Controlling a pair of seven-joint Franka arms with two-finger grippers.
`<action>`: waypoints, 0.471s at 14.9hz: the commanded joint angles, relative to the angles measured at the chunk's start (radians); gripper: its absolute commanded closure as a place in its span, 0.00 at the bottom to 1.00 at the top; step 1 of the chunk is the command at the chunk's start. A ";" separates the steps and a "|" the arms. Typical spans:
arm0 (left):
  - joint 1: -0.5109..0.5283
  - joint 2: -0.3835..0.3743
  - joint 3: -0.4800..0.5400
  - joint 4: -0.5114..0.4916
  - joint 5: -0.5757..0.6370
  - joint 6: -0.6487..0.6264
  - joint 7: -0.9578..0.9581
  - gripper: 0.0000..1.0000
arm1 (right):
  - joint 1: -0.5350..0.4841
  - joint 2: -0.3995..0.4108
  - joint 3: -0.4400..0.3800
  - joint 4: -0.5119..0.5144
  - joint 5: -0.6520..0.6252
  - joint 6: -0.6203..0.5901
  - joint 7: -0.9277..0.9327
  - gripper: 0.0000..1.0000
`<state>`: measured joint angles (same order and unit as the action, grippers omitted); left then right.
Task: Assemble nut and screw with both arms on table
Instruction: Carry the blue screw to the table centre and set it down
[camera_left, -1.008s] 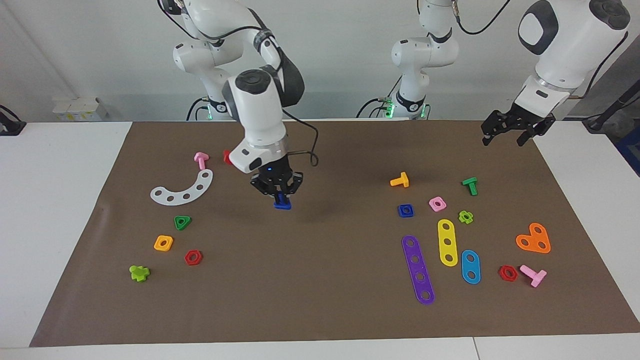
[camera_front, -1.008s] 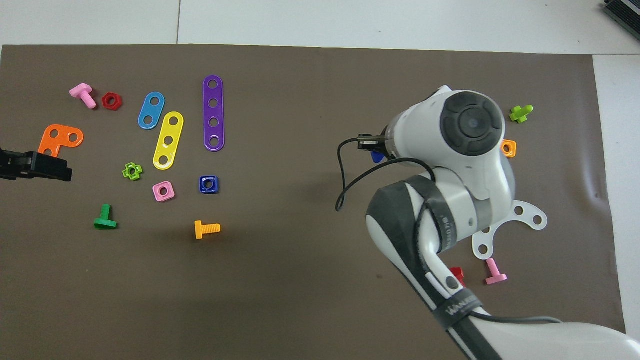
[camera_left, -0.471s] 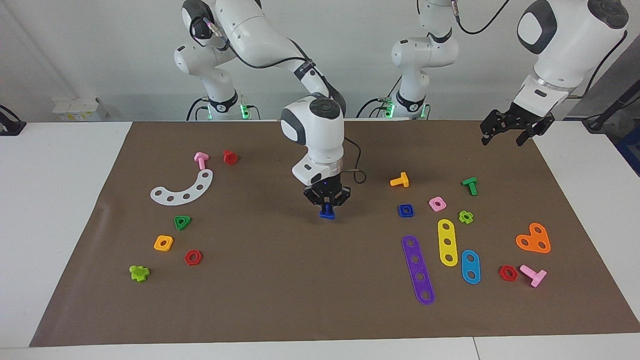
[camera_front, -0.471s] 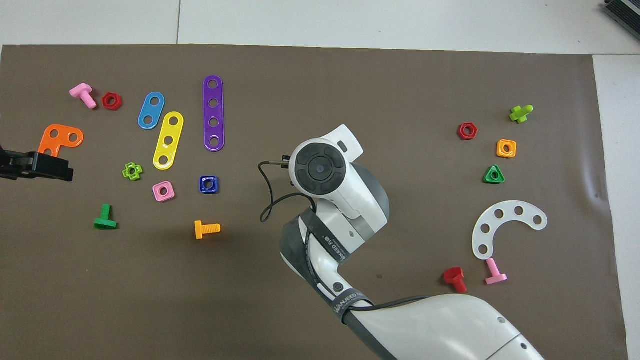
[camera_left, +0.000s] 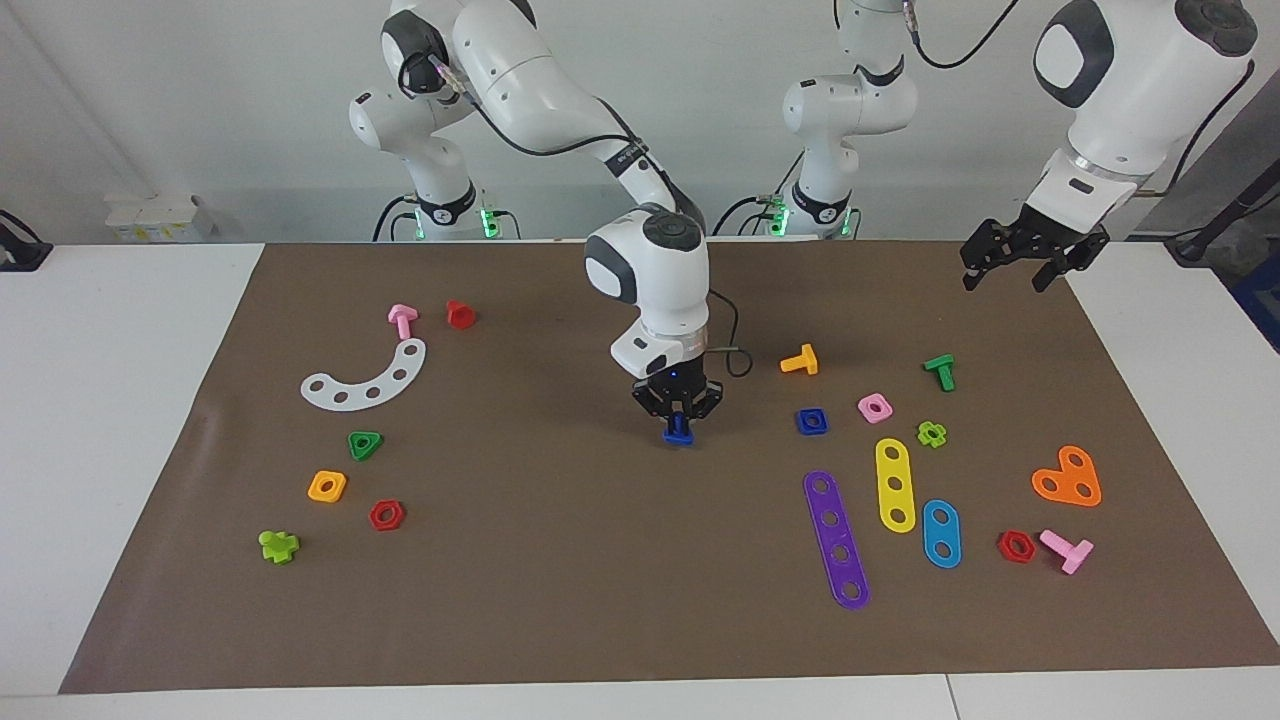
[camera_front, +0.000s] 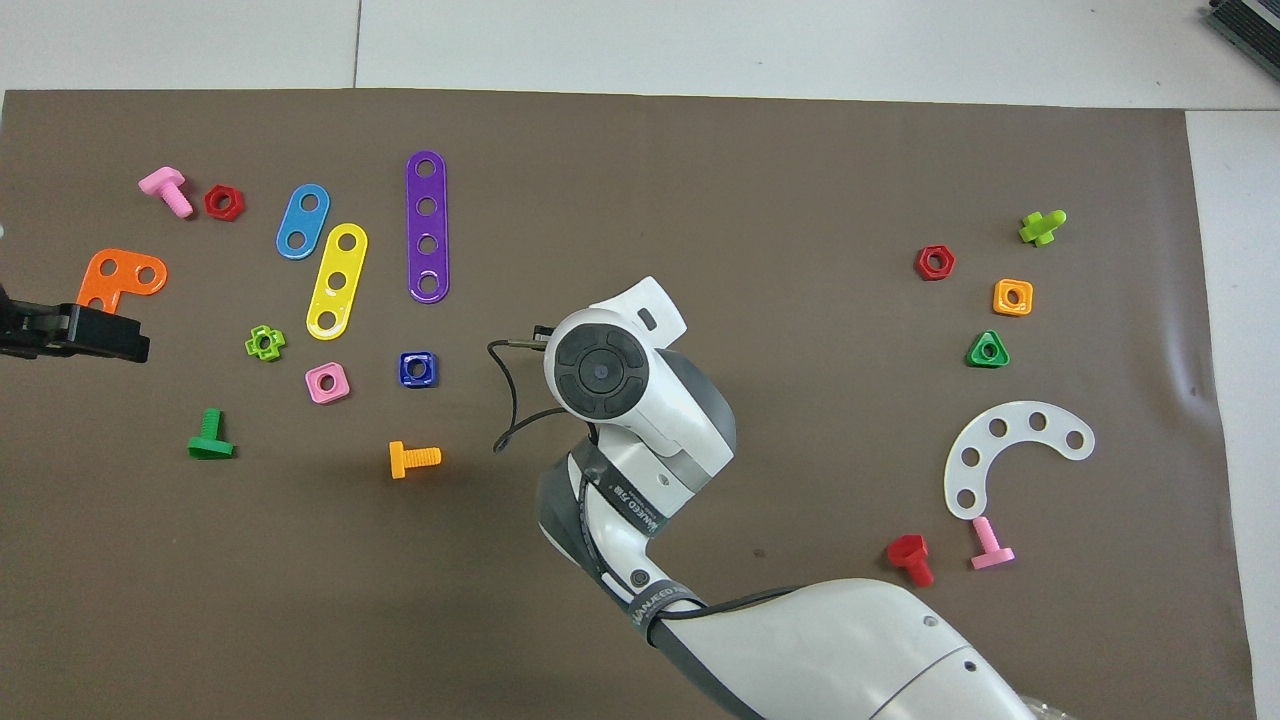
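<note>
Your right tool (camera_left: 679, 418) is clamped on the screw (camera_left: 678, 433) low over mid-counter (camera_left: 560, 560), your left tool (camera_left: 1030, 255) waits with fingers apart, and the nut (camera_left: 811, 421) lies unpicked beside the pink nut (camera_left: 874, 407), so joining remains.

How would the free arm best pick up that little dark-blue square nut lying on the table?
Straight down from above, fingers closing on two opposite flat sides of the nut. It lies flat, hole up, with clear space around it; the pink nut sits apart. The open left gripper hangs high over the left part of the mat.
</note>
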<state>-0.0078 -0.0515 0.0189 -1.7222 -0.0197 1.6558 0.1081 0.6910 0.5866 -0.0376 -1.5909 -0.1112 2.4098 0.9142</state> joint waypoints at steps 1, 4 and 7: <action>-0.009 -0.028 -0.007 -0.043 -0.011 0.027 -0.068 0.00 | 0.002 0.002 -0.005 -0.005 -0.033 0.029 0.037 0.00; -0.044 -0.004 -0.008 -0.042 -0.045 0.048 -0.158 0.00 | -0.013 -0.019 -0.016 0.015 -0.015 0.025 0.032 0.00; -0.118 0.051 -0.005 -0.036 -0.042 0.078 -0.202 0.00 | -0.097 -0.141 -0.018 0.005 -0.015 -0.052 0.020 0.00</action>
<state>-0.0741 -0.0323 0.0026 -1.7454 -0.0532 1.6935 -0.0560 0.6606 0.5448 -0.0675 -1.5647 -0.1116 2.4212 0.9188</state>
